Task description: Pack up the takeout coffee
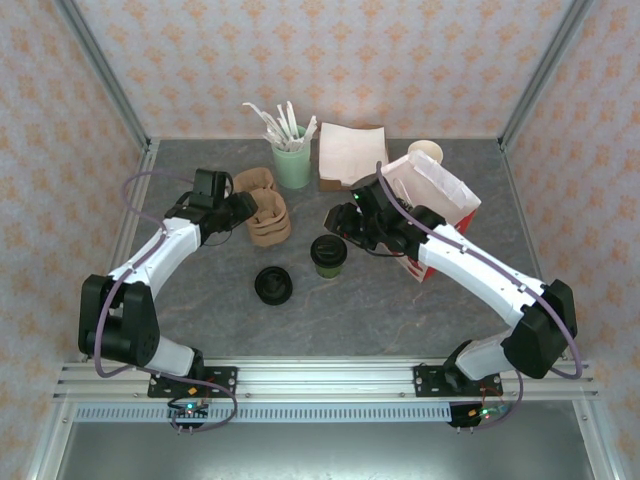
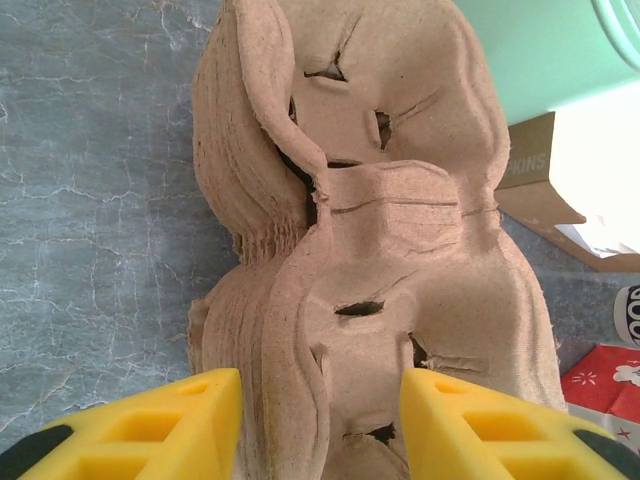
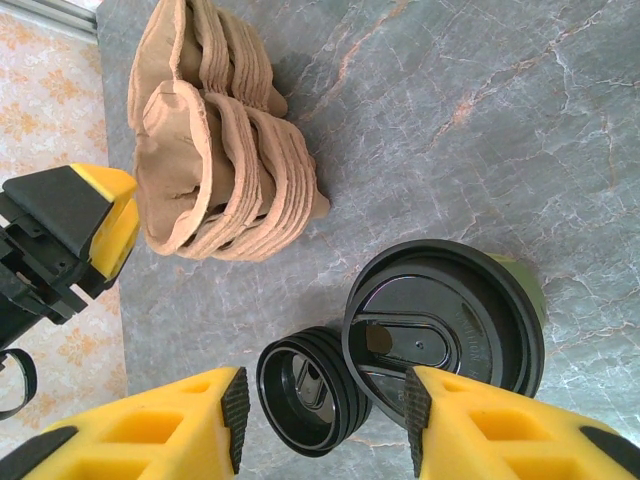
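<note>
Because the yellow fingers of the left claw [image 2: 320, 420] are cut off at the bottom edge where they flank the near end of the ridged brown pulp cup carriers [image 2: 380, 250], I cannot tell whether they press the stack. The right claw [image 3: 325, 420] stands apart, gripping nothing, above the takeout coffee [image 3: 445, 335], which sits mid-tabletop [image 1: 380, 310]. Its glossy round lid hides all but a sliver of green wall. Nested black lids [image 3: 305, 390] lie just left of it.

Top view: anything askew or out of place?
The stack of pulp carriers is splayed and leaning, edges fanned rather than squared. A stack of nested black lids lies on the table apart from the takeout coffee, which stands upright, lidded. No spills.
</note>
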{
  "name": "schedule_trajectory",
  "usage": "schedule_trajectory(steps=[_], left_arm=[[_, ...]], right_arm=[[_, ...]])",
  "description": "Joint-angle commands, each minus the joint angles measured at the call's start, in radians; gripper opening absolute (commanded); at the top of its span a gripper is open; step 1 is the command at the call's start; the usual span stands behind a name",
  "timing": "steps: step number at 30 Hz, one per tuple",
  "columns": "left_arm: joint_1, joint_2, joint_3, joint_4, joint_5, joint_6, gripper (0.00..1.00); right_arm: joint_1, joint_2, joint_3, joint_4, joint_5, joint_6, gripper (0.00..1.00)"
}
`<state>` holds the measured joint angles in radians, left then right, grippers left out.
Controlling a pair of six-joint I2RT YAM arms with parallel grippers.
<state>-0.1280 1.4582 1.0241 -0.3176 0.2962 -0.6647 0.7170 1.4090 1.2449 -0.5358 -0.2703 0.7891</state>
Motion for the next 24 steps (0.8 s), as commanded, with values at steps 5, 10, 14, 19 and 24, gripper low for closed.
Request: schedule_trajectory(steps=[5,10,14,19,24], left_arm=[[0.013,0.012,0.003,0.058,0.023,-0.022,0.42],[0.011,0.013,-0.001,0.066,0.029,-0.029,0.4],[0.011,0.019,-0.004,0.073,0.034,-0.034,0.41],[0.011,0.027,-0.009,0.1,0.054,-0.051,0.35],[0.011,0.035,-0.008,0.098,0.051,-0.064,0.33]], right_arm=[[0.0,-0.027,0.043,-0.02,0.006,0.002,0.47],[-0.001,-0.031,0.036,-0.02,0.01,0.004,0.46],[-0.001,-0.039,0.028,-0.012,0.014,0.01,0.46],[-0.001,-0.046,0.025,-0.013,0.022,0.01,0.46],[-0.001,-0.051,0.023,-0.016,0.024,0.012,0.46]])
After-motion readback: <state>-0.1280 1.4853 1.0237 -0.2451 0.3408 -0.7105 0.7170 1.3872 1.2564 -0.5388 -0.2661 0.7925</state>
